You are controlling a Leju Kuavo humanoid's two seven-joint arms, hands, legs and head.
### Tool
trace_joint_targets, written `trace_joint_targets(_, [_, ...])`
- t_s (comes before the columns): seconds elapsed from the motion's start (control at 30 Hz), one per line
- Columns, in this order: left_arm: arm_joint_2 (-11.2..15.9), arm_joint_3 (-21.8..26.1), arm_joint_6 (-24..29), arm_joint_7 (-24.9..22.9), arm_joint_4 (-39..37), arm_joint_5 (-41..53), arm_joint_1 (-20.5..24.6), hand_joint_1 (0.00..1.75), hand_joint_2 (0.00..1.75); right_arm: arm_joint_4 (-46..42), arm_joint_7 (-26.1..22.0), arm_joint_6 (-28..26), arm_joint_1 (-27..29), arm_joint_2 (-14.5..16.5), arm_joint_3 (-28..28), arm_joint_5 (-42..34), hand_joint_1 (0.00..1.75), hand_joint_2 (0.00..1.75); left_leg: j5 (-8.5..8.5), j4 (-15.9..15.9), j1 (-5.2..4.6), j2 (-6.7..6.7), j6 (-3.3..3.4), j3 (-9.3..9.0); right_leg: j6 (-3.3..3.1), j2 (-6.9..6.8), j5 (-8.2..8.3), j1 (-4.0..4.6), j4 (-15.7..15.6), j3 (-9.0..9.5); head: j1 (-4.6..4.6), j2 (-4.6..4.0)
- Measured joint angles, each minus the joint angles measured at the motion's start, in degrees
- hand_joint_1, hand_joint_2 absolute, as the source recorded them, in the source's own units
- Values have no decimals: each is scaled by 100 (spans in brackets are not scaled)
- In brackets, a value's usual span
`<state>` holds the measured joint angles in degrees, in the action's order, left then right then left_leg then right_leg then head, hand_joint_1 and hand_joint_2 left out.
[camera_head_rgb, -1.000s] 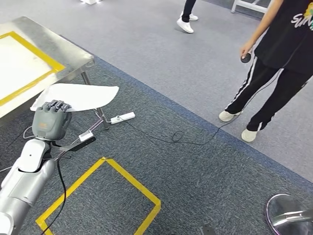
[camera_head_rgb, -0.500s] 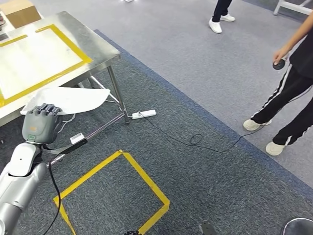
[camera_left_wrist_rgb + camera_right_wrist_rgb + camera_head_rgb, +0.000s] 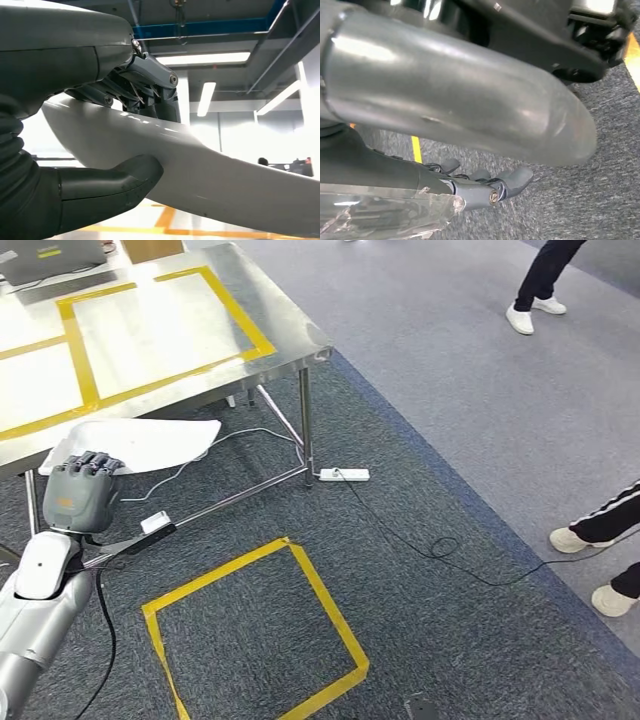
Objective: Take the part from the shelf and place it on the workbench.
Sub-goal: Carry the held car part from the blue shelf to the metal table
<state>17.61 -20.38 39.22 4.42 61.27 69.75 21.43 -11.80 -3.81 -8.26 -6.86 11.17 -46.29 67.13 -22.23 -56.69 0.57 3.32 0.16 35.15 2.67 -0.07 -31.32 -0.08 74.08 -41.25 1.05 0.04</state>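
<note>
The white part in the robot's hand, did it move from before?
Yes. Carried by the left hand, the white part has swung along the steel table, away from its corner leg; earlier its tip reached past that leg.

I'm in a lab: steel counter (image 3: 287, 335) with yellow tape, a taped square (image 3: 253, 635) on carpet, strip lights (image 3: 205, 59) overhead.
</note>
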Motion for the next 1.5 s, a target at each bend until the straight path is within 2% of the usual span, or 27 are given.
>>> trace_joint_targets(0.03, [1,0,-1,0,1,0,-9,124,175,0,-1,1,4,0,0,-1,0,0,1,-3,2,81,-4,-3,-16,39,199,-2,-292,122,0,0])
trace_joint_targets(0.1, [3,1,-1,0,7,0,-19,124,175,1,-7,2,7,1,0,-2,0,0,7,-13,8,228,-35,7,-50,313,546,-37,-1075,486,2,0])
trace_joint_targets(0.17, [7,1,-4,0,16,0,-33,124,175,3,-12,4,16,2,0,-3,0,0,32,-17,28,359,-102,51,-72,540,634,-62,-1471,684,7,0])
trace_joint_targets(0.23, [27,3,-8,0,23,0,-77,124,175,4,-13,8,25,4,0,-3,0,0,71,7,60,492,-190,88,-114,481,628,-49,-1500,709,7,0])
trace_joint_targets(0.27, [42,6,-9,0,32,-1,-109,124,175,4,-14,10,27,6,0,-3,0,0,65,-1,61,450,-226,104,-147,415,639,-48,-1516,721,10,0])
trace_joint_targets(0.33, [65,13,-13,0,57,-3,-136,124,175,4,-24,17,28,11,0,-2,0,0,-114,-277,41,129,-284,247,-217,265,656,-57,-1558,746,49,0])
trace_joint_targets(0.37, [65,15,-14,0,69,-4,-139,124,175,4,-28,19,34,11,0,-2,0,0,-289,-600,33,-83,-303,405,-240,181,656,-52,-1566,753,68,0])
trace_joint_targets(0.4, [64,16,-15,0,76,-5,-139,124,175,4,-32,21,46,11,0,-2,0,0,-476,-997,33,-205,-322,598,-257,94,650,-45,-1567,754,84,0])
trace_joint_targets(0.47, [58,16,-17,0,81,-7,-170,124,175,4,-32,22,72,11,0,-3,0,0,-654,-1576,41,-269,-348,878,-265,-82,640,-40,-1566,755,88,0])
trace_joint_targets(0.5, [58,16,-19,0,83,-7,-185,124,175,4,-32,22,79,11,0,-3,0,0,-584,-1576,42,-280,-353,873,-262,-168,633,-41,-1566,757,88,0])
trace_joint_targets(0.53, [60,18,-20,0,88,-7,-194,124,175,4,-32,22,81,13,0,-2,0,0,-430,-1359,41,-308,-353,755,-253,-251,625,-41,-1565,765,89,0])
trace_joint_targets(0.6, [64,25,-21,0,108,-7,-188,124,175,4,-33,22,81,18,0,-1,0,0,-99,-591,22,-531,-345,329,-210,-400,595,-20,-1553,787,92,0])
trace_joint_targets(0.67, [63,32,-24,-1,138,-8,-183,124,175,4,-40,22,85,21,0,-1,0,0,13,-106,-4,-694,-265,67,-150,-520,557,25,-1539,807,92,0])
trace_joint_targets(0.73, [71,38,-27,-1,156,-9,-213,124,175,4,-46,22,82,20,0,-2,0,0,0,-42,-17,-597,-151,54,-96,-648,534,45,-1554,844,84,0])
trace_joint_targets(0.77, [80,40,-30,-1,162,-9,-233,124,175,4,-48,23,77,20,1,-2,0,0,3,-34,-11,-531,-115,56,-63,-643,513,36,-1550,857,76,0])
trace_joint_targets(0.83, [92,43,-43,-2,180,-8,-246,124,175,4,-52,27,69,20,1,-4,0,0,19,-20,15,-404,-44,54,3,-404,344,9,-1323,771,50,0])
trace_joint_targets(0.9, [84,43,-75,-5,198,-4,-246,124,175,4,-55,33,81,20,1,-5,0,0,27,-19,24,-281,4,59,34,-97,-2,-7,-628,444,17,0])
trace_joint_targets(0.97, [69,42,-114,-7,203,8,-260,124,175,4,-49,37,103,20,0,-5,0,0,29,-21,8,-133,24,64,27,-20,-217,-4,23,103,11,0])
trace_joint_targets(1.0, [65,42,-128,-8,203,20,-267,124,175,4,-46,37,108,20,0,-5,0,0,32,-22,1,-53,24,64,12,-9,-168,-1,78,53,9,0])
trace_joint_targets(1.07, [62,42,-140,-9,204,38,-269,124,175,4,-45,37,102,20,0,-5,0,0,41,-23,-3,111,12,60,-38,74,211,3,-471,281,9,0])
trace_joint_targets(1.13, [58,43,-147,-10,205,44,-261,124,175,4,-45,37,90,20,0,-6,0,0,59,-29,1,259,-22,76,-77,360,508,-21,-1230,644,13,0])
trace_joint_targets(1.2, [55,43,-157,-11,205,46,-252,124,175,4,-45,36,87,20,0,-6,0,0,94,-24,25,384,-90,119,-87,511,551,-23,-1518,792,16,0])
trace_joint_targets(1.27, [64,44,-163,-11,205,48,-261,124,175,4,-44,32,87,22,1,-6,0,0,132,-1,59,478,-171,151,-130,378,582,-8,-1550,810,14,0])
trace_joint_targets(1.33, [85,49,-164,-11,207,48,-263,124,175,4,-45,28,80,25,2,-7,0,0,21,-155,41,258,-226,240,-202,240,621,-19,-1604,836,38,0])
trace_joint_targets(1.4, [89,49,-165,-11,208,48,-244,124,175,4,-46,28,82,26,2,-7,0,0,-319,-757,14,-113,-262,527,-247,89,629,-17,-1634,851,68,0])
trace_joint_targets(1.47, [71,45,-167,-11,207,48,-243,124,175,4,-45,28,96,26,1,-8,0,0,-599,-1446,27,-248,-294,851,-261,-60,618,-9,-1632,848,74,0])
trace_joint_targets(1.5, [63,44,-168,-11,207,49,-249,124,175,4,-46,29,99,26,1,-15,0,0,-602,-1568,37,-266,-307,898,-257,-119,612,-9,-1631,847,74,0])
